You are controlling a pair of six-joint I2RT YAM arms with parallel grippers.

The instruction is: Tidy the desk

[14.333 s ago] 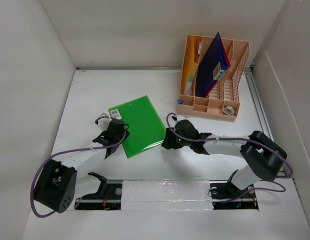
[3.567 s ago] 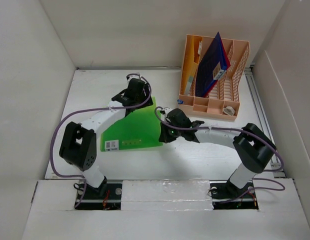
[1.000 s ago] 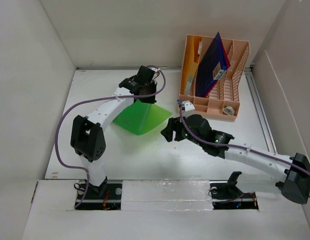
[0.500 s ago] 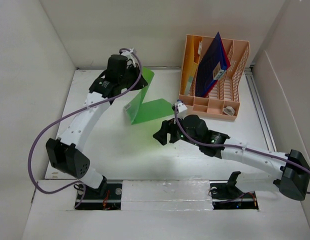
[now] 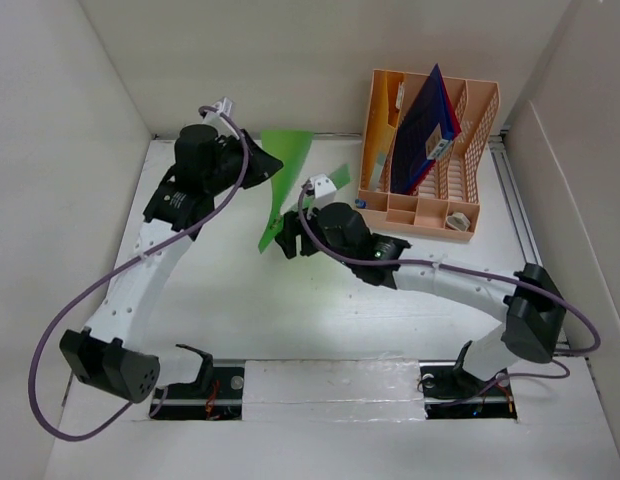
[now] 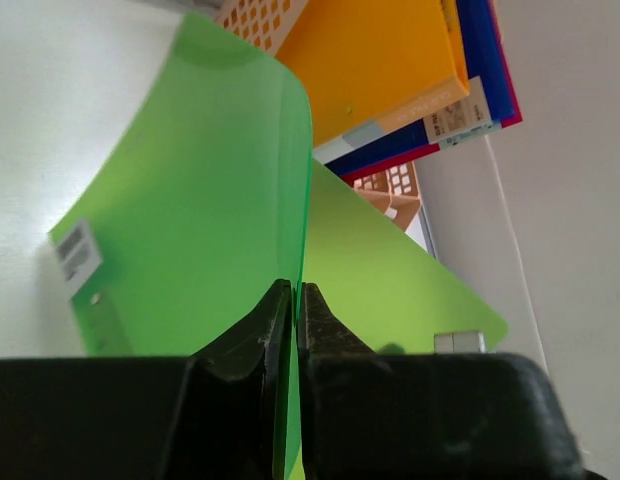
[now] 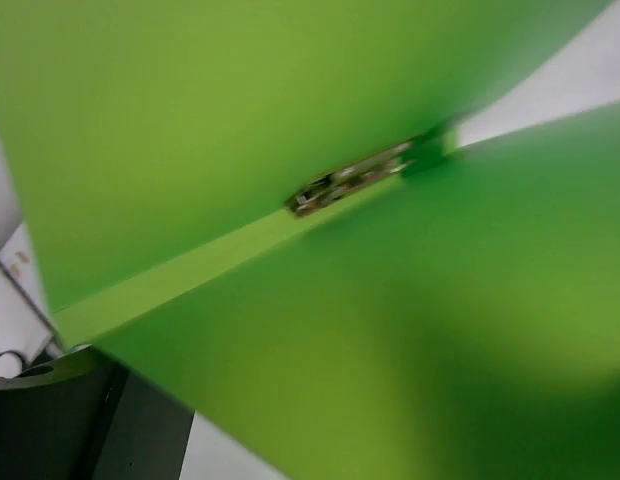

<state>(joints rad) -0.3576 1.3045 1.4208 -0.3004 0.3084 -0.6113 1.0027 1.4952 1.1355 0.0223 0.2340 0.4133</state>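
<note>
— White-walled desk (image 5: 290, 300) under review. What has changed?

— The green folder (image 5: 286, 150) lay flat near the desk's middle earlier. It now hangs on edge and appears clear of the surface, toward the far edge. Nearest, my right gripper (image 5: 288, 243) has moved in by its lower corner with jaws wide apart and holding nothing; I cannot confirm contact. Beyond it, my left gripper (image 5: 262, 165) is pinched shut on the folder at the free edge of one cover and carries it alone.

— Meaning for the task?

— In my judgement it is in transit to the file rack (image 5: 477, 130) at the far right corner. Filing is not yet done.

— Condition of the desk?

— It is a flat white top spanning the enclosure beneath both arms, with a taped rail (image 5: 320, 380) along the near edge. The folder is thin green plastic, its covers splayed, with a barcode label (image 6: 75, 250) on one.
</note>
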